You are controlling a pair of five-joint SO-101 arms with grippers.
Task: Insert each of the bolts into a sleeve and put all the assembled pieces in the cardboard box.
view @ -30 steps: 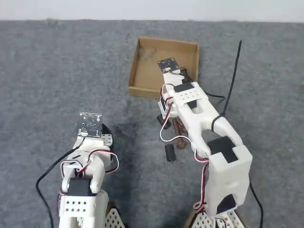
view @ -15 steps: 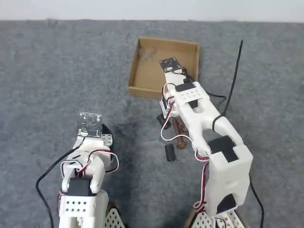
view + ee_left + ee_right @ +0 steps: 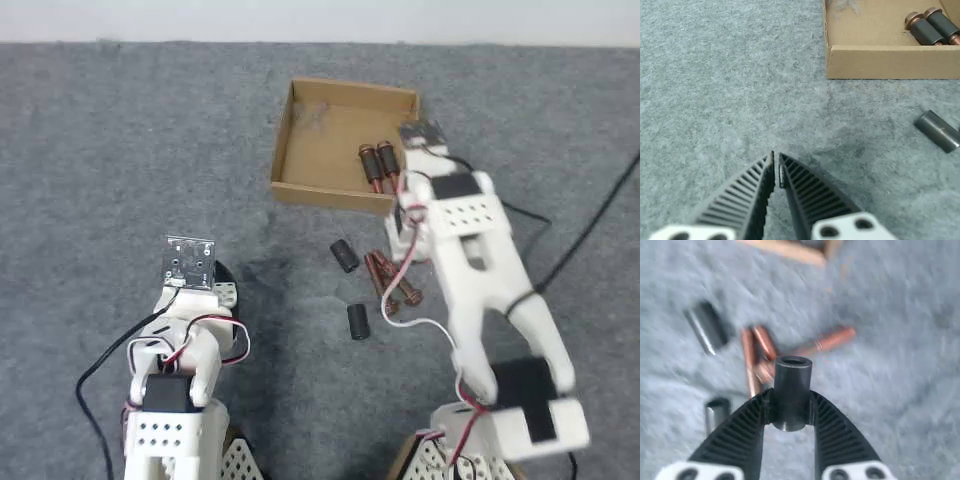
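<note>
The cardboard box (image 3: 300, 140) at the back of the mat holds two assembled pieces (image 3: 377, 163), also seen in the left wrist view (image 3: 932, 27). In front of the box lie two loose black sleeves (image 3: 344, 255) (image 3: 358, 321) and three copper bolts (image 3: 390, 278). My right gripper (image 3: 790, 405) is shut on a third black sleeve (image 3: 791, 385), held upright above the bolts (image 3: 760, 357). The right arm (image 3: 460, 215) stands just right of the bolts. My left gripper (image 3: 776, 159) is shut and empty, low over bare mat well short of the box (image 3: 890, 60).
Grey felt mat (image 3: 120, 150) covers the table, with open room to the left of the box. A black cable (image 3: 590, 225) trails off at the right. One loose sleeve (image 3: 938, 131) lies right of the left gripper's line.
The right arm has swung to the right and away from the box's near corner, uncovering two assembled pieces in the box and the bolts on the mat. The left arm has not moved.
</note>
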